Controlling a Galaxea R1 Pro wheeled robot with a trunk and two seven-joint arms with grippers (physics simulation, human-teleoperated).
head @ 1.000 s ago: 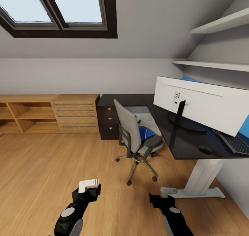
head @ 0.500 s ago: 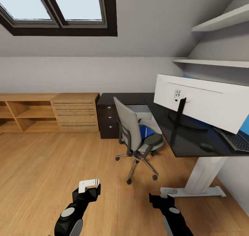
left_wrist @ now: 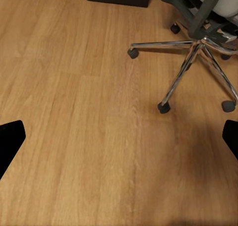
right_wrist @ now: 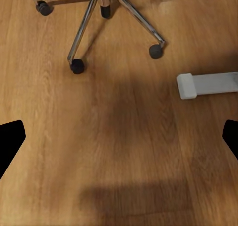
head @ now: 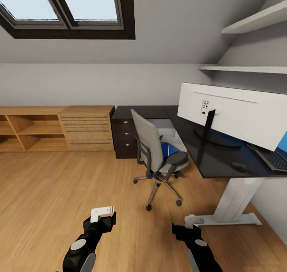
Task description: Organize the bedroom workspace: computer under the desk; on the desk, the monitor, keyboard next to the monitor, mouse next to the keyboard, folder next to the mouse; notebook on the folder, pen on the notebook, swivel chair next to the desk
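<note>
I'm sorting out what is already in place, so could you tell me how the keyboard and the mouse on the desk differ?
The keyboard is long, flat and grey with dark keys, partly hidden behind the monitor; the mouse is small, rounded, black and in full sight. Both lie on the desk, near its front end.

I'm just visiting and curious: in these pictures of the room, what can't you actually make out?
- Bright blue flat folder, head view: mostly hidden by the grey swivel chair back and black armrest.
- Slim grey keyboard, head view: cut off by the picture edge, partly behind the white-backed monitor.
- Monitor's screen: faces away.
- Small black mouse: too small for detail.
</note>
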